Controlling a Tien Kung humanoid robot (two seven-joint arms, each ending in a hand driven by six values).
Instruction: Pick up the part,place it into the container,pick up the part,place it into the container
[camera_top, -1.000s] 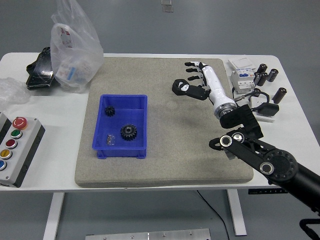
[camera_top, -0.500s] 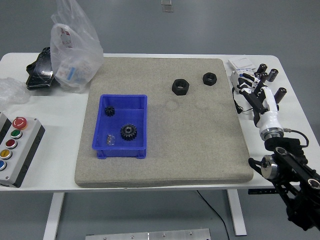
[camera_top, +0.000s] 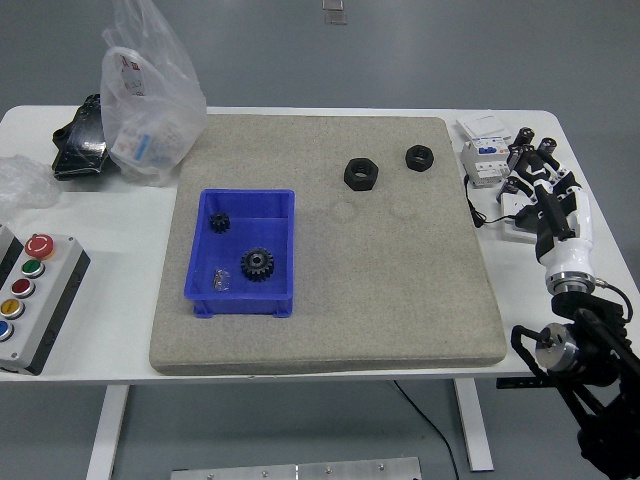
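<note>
While two nuts waited on the mat, the right hand (camera_top: 548, 195) hung empty off its right edge.
Its fingers were loosely spread, gripping nothing, above clutter on the surface (camera_top: 100, 300). A good pick would likely come straight down over the big nut (camera_top: 360, 173), beside the small nut (camera_top: 419, 157), then carry to the bin (camera_top: 287, 250), which held gears.

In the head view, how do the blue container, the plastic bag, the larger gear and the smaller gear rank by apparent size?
1. Plastic bag and blue container: look alike, unranked.
2. Larger gear.
3. Smaller gear.
</note>
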